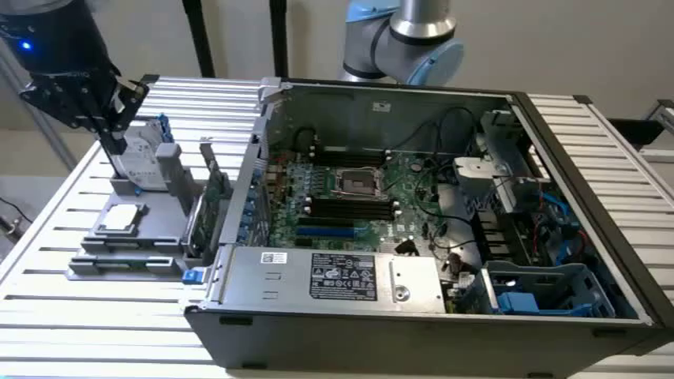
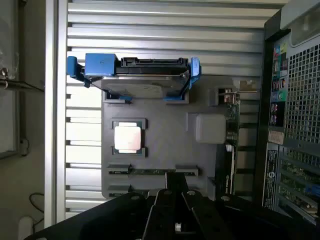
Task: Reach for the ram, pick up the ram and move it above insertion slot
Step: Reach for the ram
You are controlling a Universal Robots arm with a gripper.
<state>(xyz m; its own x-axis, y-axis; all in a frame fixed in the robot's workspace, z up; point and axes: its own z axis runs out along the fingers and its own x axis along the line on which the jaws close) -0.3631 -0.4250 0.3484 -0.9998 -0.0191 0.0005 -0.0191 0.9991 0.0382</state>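
The ram (image 1: 125, 258) (image 2: 150, 171) is a thin, long green stick. It sits on its edge in a narrow slot at the near end of the holder (image 1: 153, 230) (image 2: 165, 125). In the exterior view it lies at about 6 o'clock from the gripper (image 1: 113, 146) (image 2: 176, 187), well apart from it, and the gripper holds nothing. The gripper is together.

The holder is a matte grey block with moulded pockets. A square silver CPU (image 1: 121, 217) (image 2: 127, 138) lies at 12 o'clock from the ram, and beyond it stands a metal hard drive (image 1: 142, 162) (image 2: 137, 89) in a blue frame. The open case (image 1: 421, 332) is at 3 o'clock, on a ribbed aluminium table (image 1: 63, 316). The black wrist comes in from 11 o'clock and points the gripper downward over the holder.
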